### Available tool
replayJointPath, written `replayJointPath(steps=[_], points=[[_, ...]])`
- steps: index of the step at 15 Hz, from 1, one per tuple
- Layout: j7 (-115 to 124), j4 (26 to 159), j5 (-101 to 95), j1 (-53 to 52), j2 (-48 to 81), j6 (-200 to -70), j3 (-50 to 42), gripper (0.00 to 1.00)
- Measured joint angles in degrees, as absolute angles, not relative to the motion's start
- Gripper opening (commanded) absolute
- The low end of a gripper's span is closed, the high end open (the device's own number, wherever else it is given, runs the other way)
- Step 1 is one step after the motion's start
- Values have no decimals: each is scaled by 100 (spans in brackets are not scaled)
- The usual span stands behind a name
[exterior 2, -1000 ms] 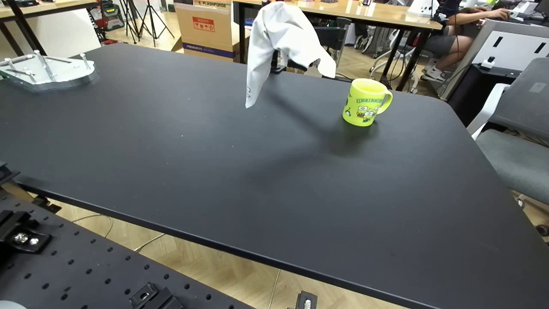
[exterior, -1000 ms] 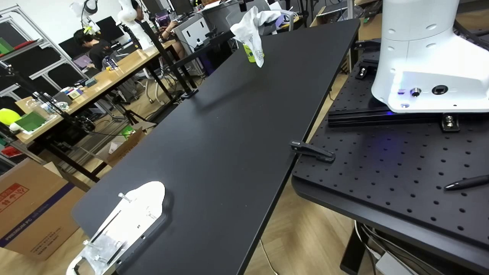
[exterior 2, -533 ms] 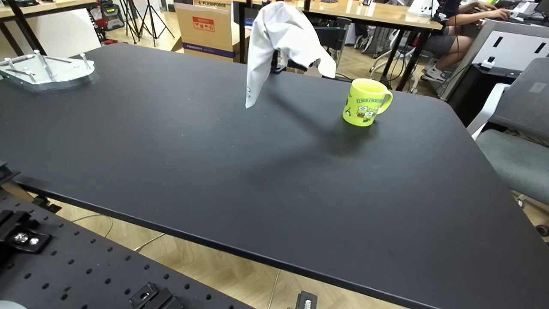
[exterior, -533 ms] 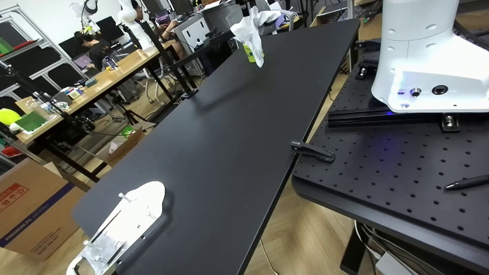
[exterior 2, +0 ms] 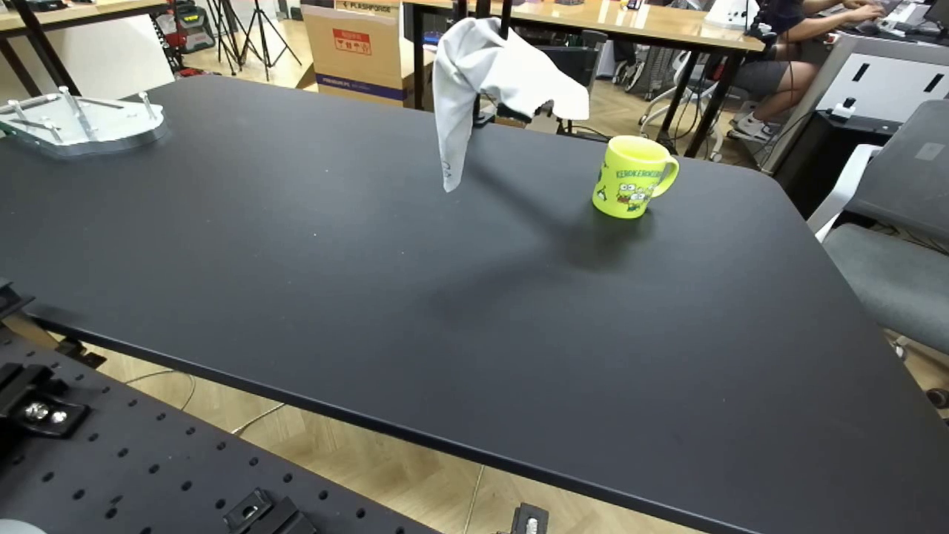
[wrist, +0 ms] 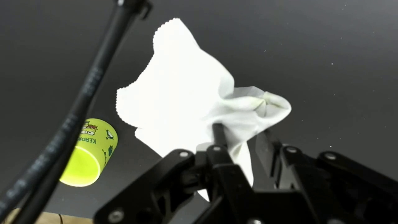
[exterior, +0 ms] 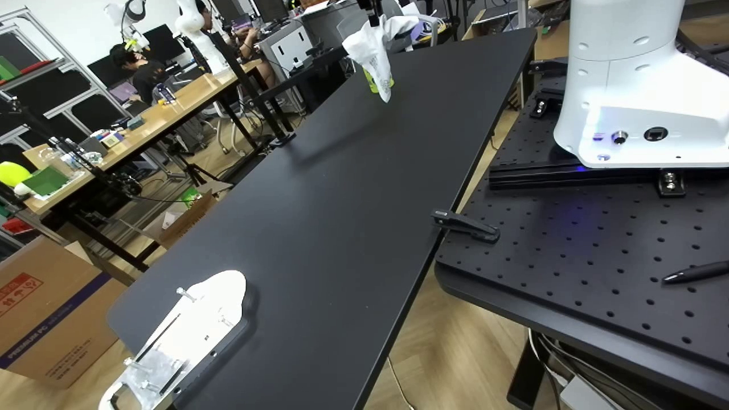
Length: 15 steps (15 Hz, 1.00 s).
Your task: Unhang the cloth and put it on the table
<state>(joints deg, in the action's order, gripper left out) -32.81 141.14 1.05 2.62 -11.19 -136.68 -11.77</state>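
The white cloth (exterior 2: 511,70) hangs draped over the end of a black stand's arm (exterior: 319,64), above the far part of the black table (exterior: 342,228). One of its corners dangles just over the tabletop. My gripper (exterior 2: 483,22) reaches down onto the cloth's upper part from above. In the wrist view the gripper (wrist: 242,130) has its fingers apart, with folds of the cloth (wrist: 180,84) between and below them. One finger (wrist: 219,137) lies against the cloth; beside the other a gap shows. The stand's arm is hidden under the cloth in the wrist view.
A yellow-green mug (exterior 2: 630,178) stands on the table close to the cloth; it also shows in the wrist view. A white board with pegs (exterior: 199,319) lies at the table's opposite end. The stand's base (exterior: 282,139) sits at the table's edge. A chair (exterior 2: 890,222) stands beyond.
My gripper has come down from above to the cloth, and its fingers have drawn closer together. The cloth's top has been pressed in and its dangling corner has shifted slightly.
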Motion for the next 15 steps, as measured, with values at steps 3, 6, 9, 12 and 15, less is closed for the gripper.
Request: replayJointPath(steps=[3, 6, 9, 12, 15], points=[[-3281, 14113, 110, 271, -1157, -13615, -1175, 0], [-3281, 14113, 114, 268, -1230, -13511, -1144, 0], [-3281, 14112, 118, 240, -1300, -13410, -1046, 0], [-3281, 14106, 138, 134, -1342, -13387, -904, 0], [-3281, 14078, 235, -47, -1334, -13387, -738, 0]])
